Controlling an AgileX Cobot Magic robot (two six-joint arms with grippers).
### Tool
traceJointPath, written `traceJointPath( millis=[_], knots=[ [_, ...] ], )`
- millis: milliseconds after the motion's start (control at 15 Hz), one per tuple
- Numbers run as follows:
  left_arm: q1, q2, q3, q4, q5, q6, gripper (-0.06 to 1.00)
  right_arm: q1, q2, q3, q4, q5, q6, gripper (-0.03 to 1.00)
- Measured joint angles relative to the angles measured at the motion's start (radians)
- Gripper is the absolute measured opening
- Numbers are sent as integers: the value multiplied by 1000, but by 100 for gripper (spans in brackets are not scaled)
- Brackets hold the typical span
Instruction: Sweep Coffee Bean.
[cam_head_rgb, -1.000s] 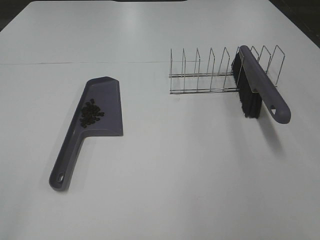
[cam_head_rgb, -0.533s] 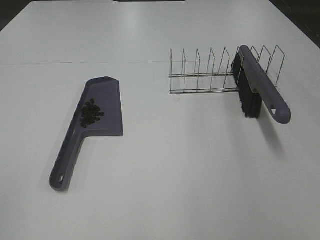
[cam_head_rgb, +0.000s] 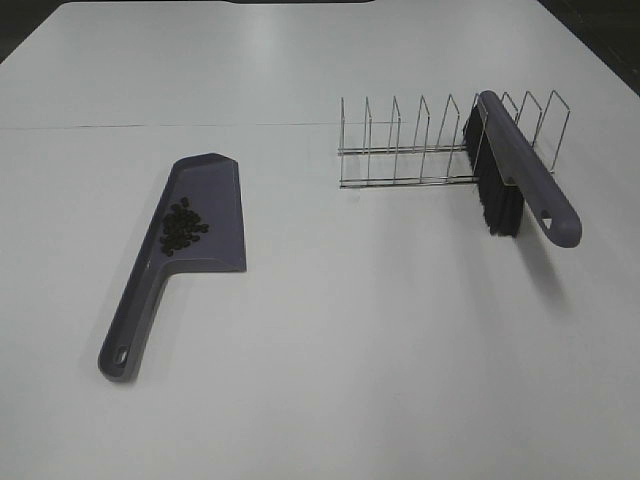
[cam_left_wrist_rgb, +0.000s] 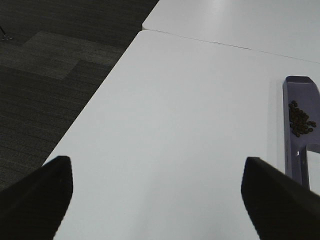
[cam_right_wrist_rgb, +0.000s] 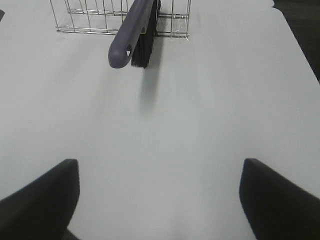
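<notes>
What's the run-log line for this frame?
beans: piled in dustpan | brush: propped in wire rack | left gripper: open, empty | right gripper: open, empty

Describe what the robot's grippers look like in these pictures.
Only fingertips show. The left gripper has two black, matte fingers with blunt, wedge-shaped tips. The right gripper looks the same, with broad black fingers. No cables or markings are visible, and the overhead view shows neither arm.

Smooth matt white bench (cam_head_rgb: 330, 350); purple plastic dustpan (cam_head_rgb: 215, 205), slight sheen; thin shiny metal wire rack (cam_head_rgb: 400, 150); plastic-handled brush (cam_head_rgb: 525, 170), black bristles.
</notes>
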Motion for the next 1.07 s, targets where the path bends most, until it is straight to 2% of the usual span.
traceJointPath(
  millis=[1067],
  knots=[
    [0,0,0,-4,0,0,84,0,0,0,0,0,0,76]
  ],
)
